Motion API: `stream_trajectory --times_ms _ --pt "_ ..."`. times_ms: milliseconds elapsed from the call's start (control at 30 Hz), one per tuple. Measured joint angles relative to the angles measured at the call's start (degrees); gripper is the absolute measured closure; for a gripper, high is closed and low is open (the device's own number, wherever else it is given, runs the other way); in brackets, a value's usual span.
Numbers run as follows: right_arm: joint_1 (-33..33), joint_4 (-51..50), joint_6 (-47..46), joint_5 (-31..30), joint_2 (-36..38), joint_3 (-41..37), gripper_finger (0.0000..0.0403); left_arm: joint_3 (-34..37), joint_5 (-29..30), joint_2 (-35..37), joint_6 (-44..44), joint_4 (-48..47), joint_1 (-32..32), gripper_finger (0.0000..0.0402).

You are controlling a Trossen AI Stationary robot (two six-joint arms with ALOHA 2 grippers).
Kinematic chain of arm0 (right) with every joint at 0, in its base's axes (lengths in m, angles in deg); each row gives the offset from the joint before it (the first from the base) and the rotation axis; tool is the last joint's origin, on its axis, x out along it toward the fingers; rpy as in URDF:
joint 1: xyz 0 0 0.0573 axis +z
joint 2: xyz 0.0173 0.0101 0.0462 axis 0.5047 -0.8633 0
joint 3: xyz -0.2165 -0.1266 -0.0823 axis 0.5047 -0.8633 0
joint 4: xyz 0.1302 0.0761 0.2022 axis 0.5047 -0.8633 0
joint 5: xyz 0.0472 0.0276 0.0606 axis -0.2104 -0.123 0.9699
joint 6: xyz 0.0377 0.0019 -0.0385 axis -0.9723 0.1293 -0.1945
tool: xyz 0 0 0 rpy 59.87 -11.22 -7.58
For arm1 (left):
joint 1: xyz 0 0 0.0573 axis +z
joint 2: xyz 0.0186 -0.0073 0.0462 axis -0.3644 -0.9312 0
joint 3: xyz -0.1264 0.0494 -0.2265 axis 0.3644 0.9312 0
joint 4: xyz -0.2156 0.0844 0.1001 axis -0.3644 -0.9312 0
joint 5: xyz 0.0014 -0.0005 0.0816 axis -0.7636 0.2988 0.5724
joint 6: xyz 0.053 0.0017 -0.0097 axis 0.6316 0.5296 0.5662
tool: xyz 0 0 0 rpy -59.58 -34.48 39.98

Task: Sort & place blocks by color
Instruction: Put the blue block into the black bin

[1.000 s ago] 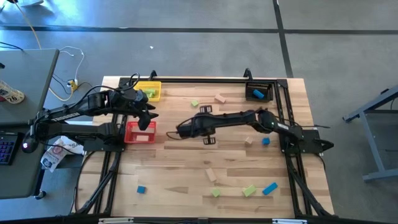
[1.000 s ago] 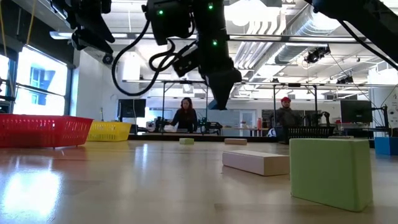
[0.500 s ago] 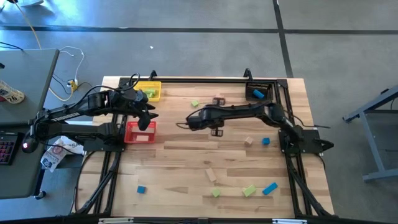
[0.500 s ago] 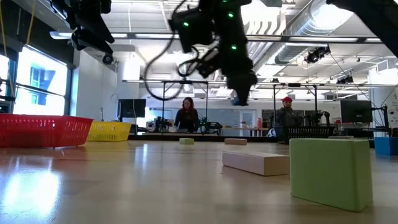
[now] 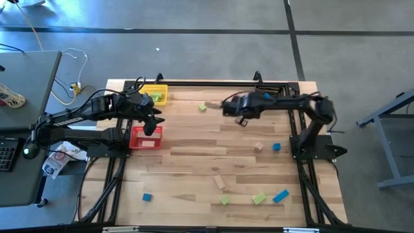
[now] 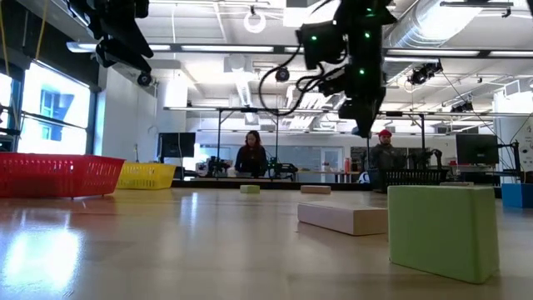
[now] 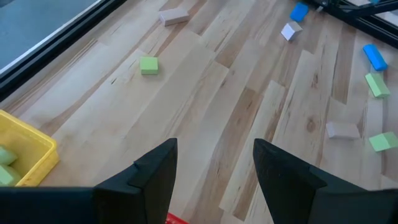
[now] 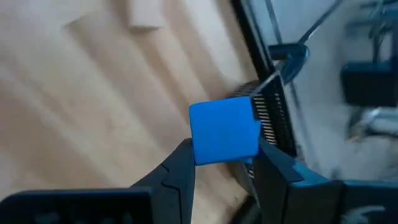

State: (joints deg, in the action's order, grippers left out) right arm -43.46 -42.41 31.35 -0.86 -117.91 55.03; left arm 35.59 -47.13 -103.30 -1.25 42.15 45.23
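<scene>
My right gripper [image 5: 242, 120] hangs above the far middle of the table, shut on a blue cube block [image 8: 224, 134]. It stands just left of the black bin [image 5: 270, 96], which holds another blue block. In the low view the gripper [image 6: 363, 127] is well above the tabletop. My left gripper [image 7: 214, 154] waits open over the red bin [image 5: 146, 138], with nothing between its fingers. Loose blocks lie flat on the wood: a green one [image 5: 202, 107], a tan one [image 5: 259, 147], a blue one [image 5: 276, 147] and several more near the front edge. My right gripper pinches the blue cube by two opposite sides [image 8: 198, 155] between its two fingers. The fingertips [image 8: 181, 163] grip the cube's lower part, and most of the cube stands out beyond them. The fingers slant downward. The cube is lifted clear of the table.
The yellow bin [image 5: 155, 95] at the far left holds green blocks. Along the near edge lie a blue block [image 5: 147, 197], a tan one [image 5: 220, 182], two green ones [image 5: 224, 200] [image 5: 259, 198] and a blue one [image 5: 280, 195]. People sit beyond the table in the low view.
My right gripper has swung from the table's middle toward the far edge and the right, up to the black bin, rolling its wrist as it went. The blue block has stayed between its fingers, clear of the table.
</scene>
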Motion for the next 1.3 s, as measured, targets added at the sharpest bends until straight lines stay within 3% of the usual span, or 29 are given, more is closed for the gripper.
stream_trajectory --times_ms 233,367,600,700,867,1300 --pt "-9.4 12.1 -2.6 1.8 9.2 -11.0 0.0302 0.0 0.0 0.0 0.0 0.0 0.0 0.0204" --pt "-14.8 18.9 -2.7 6.3 12.3 -15.6 0.0302 0.0 0.0 0.0 0.0 0.0 0.0 0.0204" --pt "-22.2 28.2 -2.7 11.7 12.7 -20.1 0.0301 0.0 0.0 0.0 0.0 0.0 0.0 0.0204" --pt "-25.2 29.7 -2.7 15.4 12.7 -21.2 0.0301 0.0 0.0 0.0 0.0 0.0 0.0 0.0204" --pt "-28.5 29.6 -2.7 16.3 12.7 -21.4 0.0297 0.0 0.0 0.0 -0.1 0.0 0.0 0.0204" --pt "-29.7 29.4 -2.2 16.7 12.7 -21.4 0.0206 0.0 0.0 0.0 -1.1 0.0 -0.7 0.0204"
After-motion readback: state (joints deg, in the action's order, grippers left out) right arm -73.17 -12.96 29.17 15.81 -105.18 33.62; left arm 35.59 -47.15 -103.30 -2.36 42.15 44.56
